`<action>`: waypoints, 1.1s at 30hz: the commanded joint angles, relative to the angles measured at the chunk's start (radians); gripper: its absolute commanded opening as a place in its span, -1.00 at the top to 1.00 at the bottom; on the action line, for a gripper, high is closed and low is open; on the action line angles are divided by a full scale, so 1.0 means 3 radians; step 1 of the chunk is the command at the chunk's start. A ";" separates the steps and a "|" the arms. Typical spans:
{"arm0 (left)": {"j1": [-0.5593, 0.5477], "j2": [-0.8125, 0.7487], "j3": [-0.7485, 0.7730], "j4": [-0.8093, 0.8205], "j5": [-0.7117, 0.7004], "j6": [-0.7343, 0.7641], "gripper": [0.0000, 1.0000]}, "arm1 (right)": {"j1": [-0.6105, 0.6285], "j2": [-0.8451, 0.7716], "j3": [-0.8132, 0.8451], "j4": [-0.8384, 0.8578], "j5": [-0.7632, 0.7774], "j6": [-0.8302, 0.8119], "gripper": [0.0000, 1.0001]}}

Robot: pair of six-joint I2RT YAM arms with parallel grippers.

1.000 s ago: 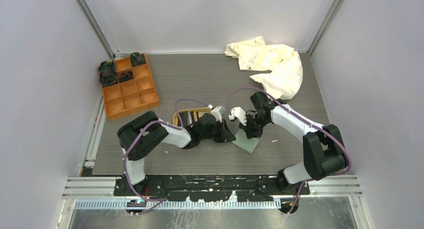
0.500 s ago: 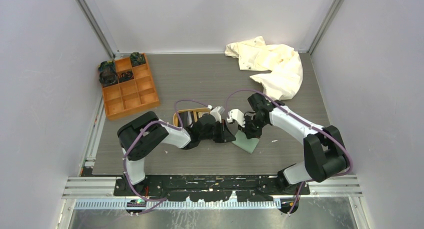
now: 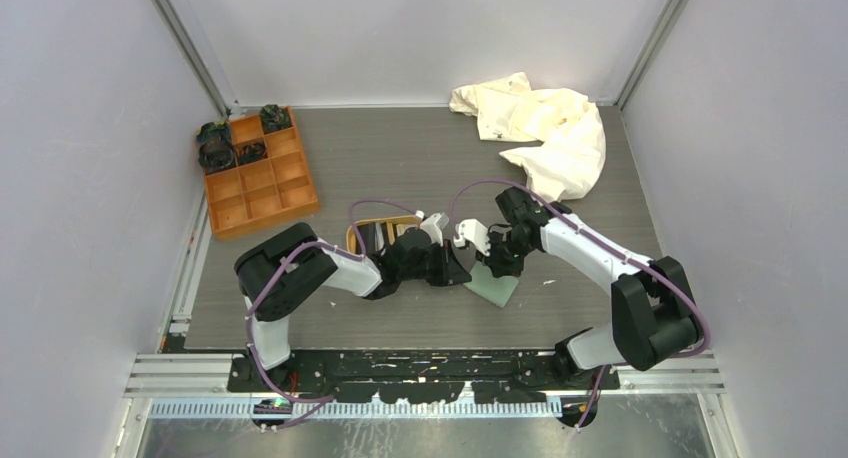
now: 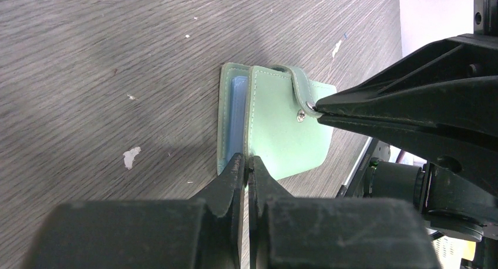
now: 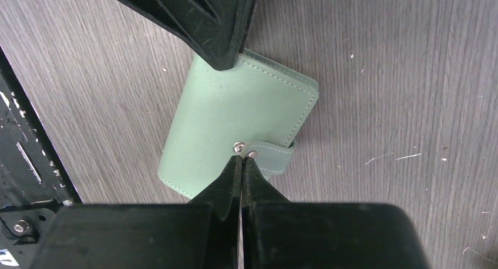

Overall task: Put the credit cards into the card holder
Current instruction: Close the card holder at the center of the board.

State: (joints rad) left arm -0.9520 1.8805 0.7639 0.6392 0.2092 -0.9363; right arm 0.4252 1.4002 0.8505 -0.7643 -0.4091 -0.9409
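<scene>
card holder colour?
The card holder is pale sage green with stitched edges. It shows best in the right wrist view.

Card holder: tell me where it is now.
Top view: the card holder lies near the table's centre, just right of the tan tray, left gripper on its edge, right gripper on its snap tab.

**Grey table in a pale booth**

A dark wood-grain table (image 3: 400,158), flecked with white chips, sits inside plain pale-grey walls (image 3: 420,28) on three sides, with aluminium posts (image 3: 190,46) at the far corners. Soft, even light falls on it, and metal rails (image 3: 160,373) run along the near edge.
</scene>
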 commanded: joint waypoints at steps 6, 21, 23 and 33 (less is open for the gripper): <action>-0.0038 -0.0109 -0.0035 0.0057 0.0007 0.0017 0.95 | 0.0127 -0.0021 0.0003 -0.0044 -0.0011 -0.0064 0.98; -0.0038 -0.0122 -0.0056 0.0073 0.0008 0.0016 0.95 | 0.0210 0.0020 0.0000 -0.0196 0.0157 -0.0236 0.98; -0.0038 -0.0125 -0.0056 0.0078 0.0009 0.0012 0.95 | 0.0228 0.0019 -0.0002 -0.0157 0.0168 -0.0204 0.98; -0.0038 -0.0107 -0.0050 0.0094 0.0020 0.0004 0.95 | 0.0350 0.0058 -0.0007 -0.0151 0.0251 -0.0186 0.98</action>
State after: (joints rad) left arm -0.9558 1.8793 0.7601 0.6422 0.2100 -0.9379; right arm 0.5102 1.4101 0.8505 -0.7895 -0.3218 -0.9928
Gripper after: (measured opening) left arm 0.031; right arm 0.033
